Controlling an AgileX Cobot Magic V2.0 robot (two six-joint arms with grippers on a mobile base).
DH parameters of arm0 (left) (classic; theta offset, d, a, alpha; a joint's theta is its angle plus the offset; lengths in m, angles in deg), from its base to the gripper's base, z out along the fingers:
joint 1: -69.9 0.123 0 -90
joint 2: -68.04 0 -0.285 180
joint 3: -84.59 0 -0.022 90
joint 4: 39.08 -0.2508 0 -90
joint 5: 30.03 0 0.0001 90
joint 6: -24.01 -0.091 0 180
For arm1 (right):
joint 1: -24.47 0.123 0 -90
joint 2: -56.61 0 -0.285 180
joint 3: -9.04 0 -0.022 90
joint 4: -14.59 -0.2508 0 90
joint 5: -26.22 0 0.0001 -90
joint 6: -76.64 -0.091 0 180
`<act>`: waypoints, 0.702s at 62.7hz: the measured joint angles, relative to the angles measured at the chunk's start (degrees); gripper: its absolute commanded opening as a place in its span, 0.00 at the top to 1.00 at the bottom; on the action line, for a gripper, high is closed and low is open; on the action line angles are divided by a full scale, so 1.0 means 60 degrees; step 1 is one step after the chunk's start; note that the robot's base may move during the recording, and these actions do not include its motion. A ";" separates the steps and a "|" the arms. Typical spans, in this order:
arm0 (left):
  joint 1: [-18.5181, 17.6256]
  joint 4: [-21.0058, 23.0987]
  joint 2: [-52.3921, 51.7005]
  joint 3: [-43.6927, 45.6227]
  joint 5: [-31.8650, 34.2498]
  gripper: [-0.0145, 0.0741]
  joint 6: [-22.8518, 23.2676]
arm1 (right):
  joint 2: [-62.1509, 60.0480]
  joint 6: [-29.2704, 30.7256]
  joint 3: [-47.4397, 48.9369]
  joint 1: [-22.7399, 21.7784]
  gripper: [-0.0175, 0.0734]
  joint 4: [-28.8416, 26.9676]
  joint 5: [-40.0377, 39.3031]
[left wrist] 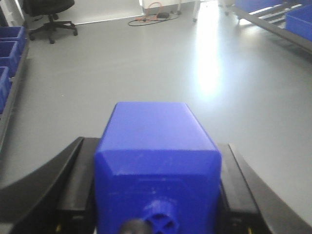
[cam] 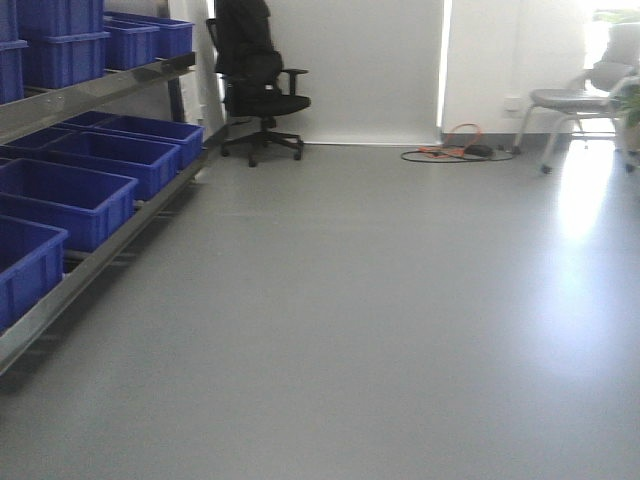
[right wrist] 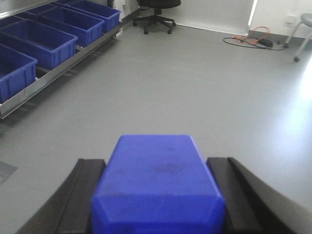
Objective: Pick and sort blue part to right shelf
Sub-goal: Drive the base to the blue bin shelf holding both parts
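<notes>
Each gripper holds a blue part. In the left wrist view, my left gripper [left wrist: 156,146] is shut on a solid blue part [left wrist: 156,161], its knobbed top pointing toward the camera, with black fingers [left wrist: 73,180] pressed to both sides. In the right wrist view, my right gripper [right wrist: 155,163] is shut on another blue part [right wrist: 158,180]. A steel rack with blue bins, on the right side, shows at the top right of the left wrist view [left wrist: 265,19]. Another rack with blue bins [cam: 90,190] runs along the left. Neither gripper shows in the front view.
Grey floor [cam: 380,300] stretches ahead between the racks. A black office chair [cam: 258,90] stands at the far wall by the left rack. Orange and black cables [cam: 455,152] lie on the floor there. A grey chair [cam: 585,105] sits at the far right.
</notes>
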 measured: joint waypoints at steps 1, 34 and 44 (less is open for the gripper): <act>0.0000 0.0000 0.0000 0.0000 0.0000 0.50 0.0000 | 0.0000 0.0000 0.0000 0.0000 0.48 0.0000 0.0000; -0.0007 0.0000 0.0000 0.0000 0.0000 0.50 0.0000 | 0.0000 0.0000 0.0000 0.0000 0.48 0.0000 0.0000; -0.0007 0.0000 0.0000 0.0000 0.0000 0.50 0.0000 | 0.0000 0.0000 0.0000 0.0000 0.48 0.0000 0.0000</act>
